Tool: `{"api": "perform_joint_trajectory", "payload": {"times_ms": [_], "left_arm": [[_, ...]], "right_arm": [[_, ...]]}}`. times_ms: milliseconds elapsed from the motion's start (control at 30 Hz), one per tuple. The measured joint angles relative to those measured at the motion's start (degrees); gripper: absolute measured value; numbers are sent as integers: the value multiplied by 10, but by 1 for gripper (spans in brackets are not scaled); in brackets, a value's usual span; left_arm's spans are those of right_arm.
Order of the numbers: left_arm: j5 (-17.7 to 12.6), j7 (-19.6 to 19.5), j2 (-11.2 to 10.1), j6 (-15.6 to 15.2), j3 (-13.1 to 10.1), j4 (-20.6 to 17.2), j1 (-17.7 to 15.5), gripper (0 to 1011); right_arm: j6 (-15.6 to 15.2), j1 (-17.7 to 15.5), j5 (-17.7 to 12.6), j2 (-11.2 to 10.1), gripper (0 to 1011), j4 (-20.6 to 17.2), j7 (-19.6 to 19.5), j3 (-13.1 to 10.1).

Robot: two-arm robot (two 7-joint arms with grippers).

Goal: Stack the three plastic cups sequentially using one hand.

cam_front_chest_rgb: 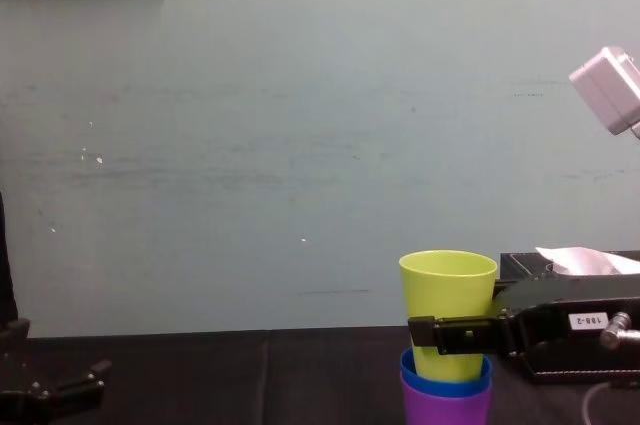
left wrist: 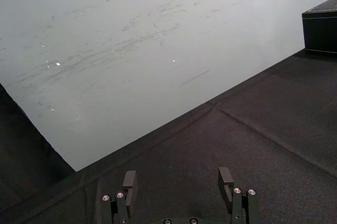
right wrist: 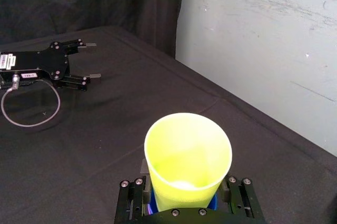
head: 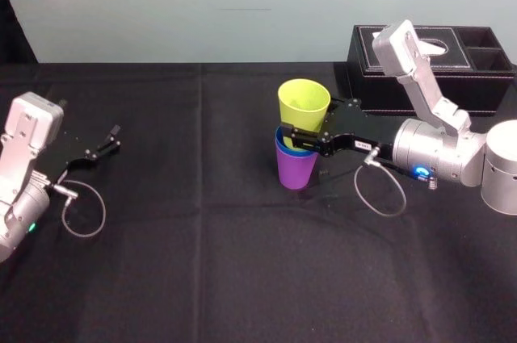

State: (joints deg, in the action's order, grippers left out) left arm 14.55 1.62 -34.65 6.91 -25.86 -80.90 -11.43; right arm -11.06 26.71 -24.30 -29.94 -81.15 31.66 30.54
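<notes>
Two cups, blue (head: 283,146) in purple (head: 296,170), stand straight under the upright yellow cup (head: 304,105). Your right gripper (head: 317,123) opens around it from 3 o'clock; the left gripper (head: 115,138) idles at 9, fingers apart.

Right arm reaches in from the right of the yellow-green cup (head: 304,105), elbow up high, forearm roughly level. The right gripper (head: 309,125) has its flat fingers (head: 300,140) opening around the cup's lower half, one each side. Left arm sits well off to the cup's left, down low, left gripper (head: 113,139) pointing toward the back wall, jaws spread apart.
</notes>
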Motion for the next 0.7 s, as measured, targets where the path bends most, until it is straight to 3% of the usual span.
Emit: {"api": "perform_joint_trajectory", "payload": {"times_ms": [100,467,700], "left_arm": [[0,0,0,0,0,0,0,1011],[0,0,0,0,0,0,0,1011],[0,0,0,0,0,0,0,1011]], "right_arm": [[0,0,0,0,723,-1,0,0],[-1,0,-1,-1,1000,-2,0,-1],[-1,0,-2,-1,1000,-2,0,-1]]}}
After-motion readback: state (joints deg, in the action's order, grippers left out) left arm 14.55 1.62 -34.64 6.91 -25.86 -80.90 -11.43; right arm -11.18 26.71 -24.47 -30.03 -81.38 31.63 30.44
